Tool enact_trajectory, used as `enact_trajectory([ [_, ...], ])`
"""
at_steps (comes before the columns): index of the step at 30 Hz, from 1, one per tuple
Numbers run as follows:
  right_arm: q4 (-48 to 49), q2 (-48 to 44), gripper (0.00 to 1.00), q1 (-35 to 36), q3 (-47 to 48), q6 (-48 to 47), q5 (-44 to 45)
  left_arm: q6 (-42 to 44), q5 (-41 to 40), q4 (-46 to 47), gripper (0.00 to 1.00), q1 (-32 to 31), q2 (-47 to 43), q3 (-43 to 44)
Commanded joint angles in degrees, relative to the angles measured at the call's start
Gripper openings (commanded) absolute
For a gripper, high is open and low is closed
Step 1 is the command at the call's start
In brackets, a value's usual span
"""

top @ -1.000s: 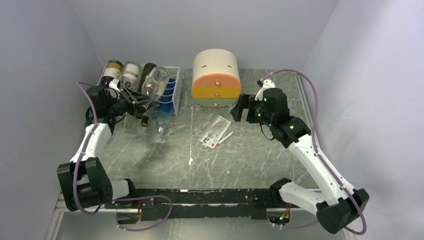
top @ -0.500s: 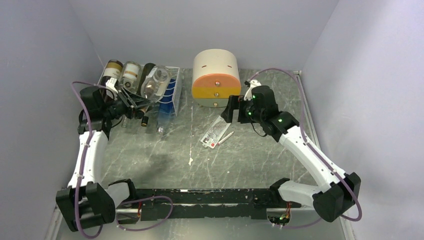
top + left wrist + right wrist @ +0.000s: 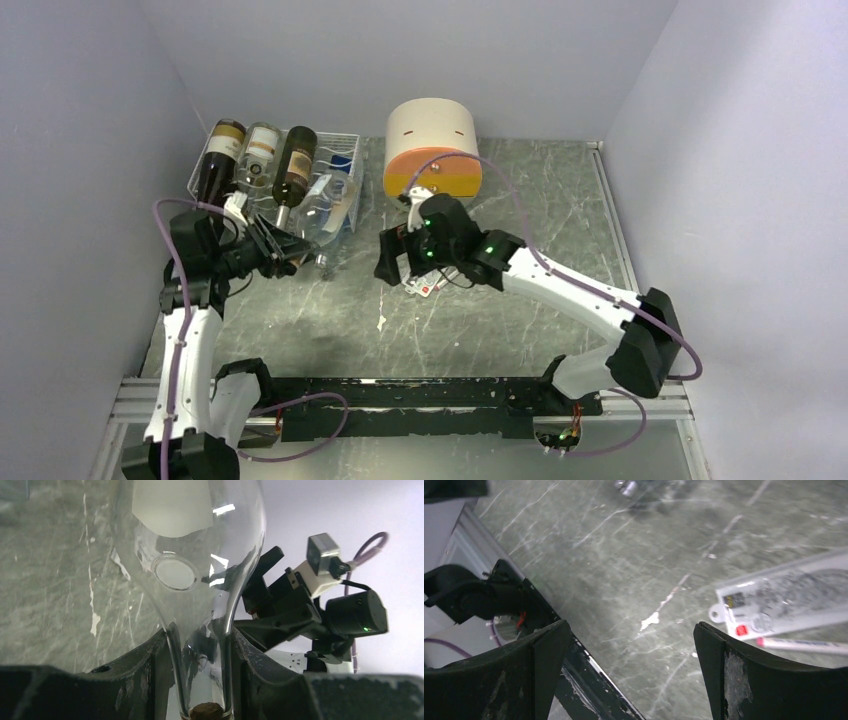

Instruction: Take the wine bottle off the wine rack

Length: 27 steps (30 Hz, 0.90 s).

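The white wire wine rack (image 3: 346, 150) stands at the back left. A dark bottle with a gold label (image 3: 216, 160), a clear labelled bottle (image 3: 260, 148) and another dark bottle (image 3: 293, 172) lie on it. My left gripper (image 3: 289, 257) is shut on the neck of a clear glass wine bottle (image 3: 322, 215), held in front of the rack with its body pointing away. In the left wrist view the clear neck (image 3: 202, 670) sits between both fingers (image 3: 150, 665), with a cork at the bottom edge. My right gripper (image 3: 390, 256) is open and empty above the table's middle.
A round cream-and-orange drawer cabinet (image 3: 432, 150) stands at the back centre. A flat card package (image 3: 789, 597) and a pen (image 3: 804, 643) lie on the marble table (image 3: 560, 220) under the right arm. The black front rail (image 3: 589, 680) shows in the right wrist view.
My left gripper has drawn the clear bottle forward, away from the rack. My right arm has swung left from beside the cabinet to the table's middle.
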Motion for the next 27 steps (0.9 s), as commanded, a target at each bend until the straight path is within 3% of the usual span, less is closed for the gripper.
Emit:
enact_trajectory([
  [1, 6.2, 3.4, 1.0, 4.8, 3.0, -0.9, 1.5, 2.2, 4.1, 4.9, 0.07, -0.9, -6.6, -2.8],
  [5, 10.0, 4.3, 1.0, 6.9, 2.7, -3.0, 2.5, 5.7, 0.3, -3.4, 0.07, -1.7, -8.9, -3.1],
  [11, 13.2, 4.0, 1.0, 7.1, 3.5, -18.2, -0.6, 10.8, -6.0, -14.2, 0.07, -5.1, -8.3, 0.4],
  [14, 19.0, 4.0, 1.0, 7.6, 2.0, -24.8, -6.5, 11.2, -7.3, -16.2, 0.07, -6.9, -7.2, 2.1],
  [21, 37.6, 6.8, 1.0, 12.5, -2.9, -36.9, -17.1, 14.5, -11.6, -24.0, 0.07, -12.3, -1.7, 6.4],
  [27, 38.7, 12.5, 0.98, 16.2, -0.6, -44.0, -19.8, 18.9, -18.6, -30.2, 0.07, -18.5, 4.7, 12.8],
])
